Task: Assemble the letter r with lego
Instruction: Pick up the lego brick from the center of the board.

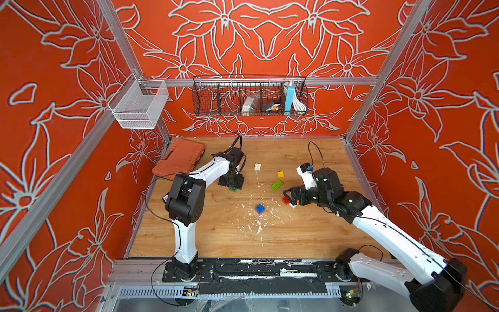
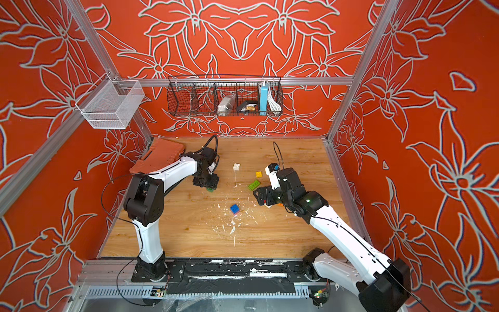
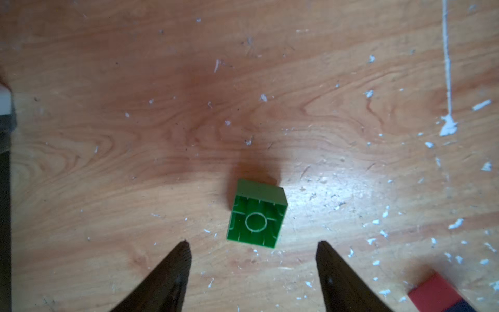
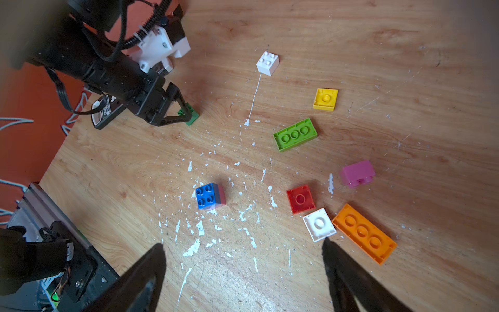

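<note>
Far left, orange case (image 1: pixel 179 159) is lying clear; my left tool (image 3: pixel 253 243) is hovering wide, green brick (image 3: pixel 256 213) just past its tips; blue brick (image 4: pixel 206 195) is sitting on a reddish brick (image 4: pixel 222 195), the only stack, so I am judging the r barely started; white brick (image 4: pixel 267 63), yellow brick (image 4: pixel 325 99), lime brick (image 4: pixel 294 134) are lying loose on the worktop (image 1: pixel 229 243); my right tool (image 4: pixel 243 243) is gaping empty beside red brick (image 4: pixel 300 199), orange brick (image 4: pixel 364 233), pink brick (image 4: pixel 357 173).
</note>
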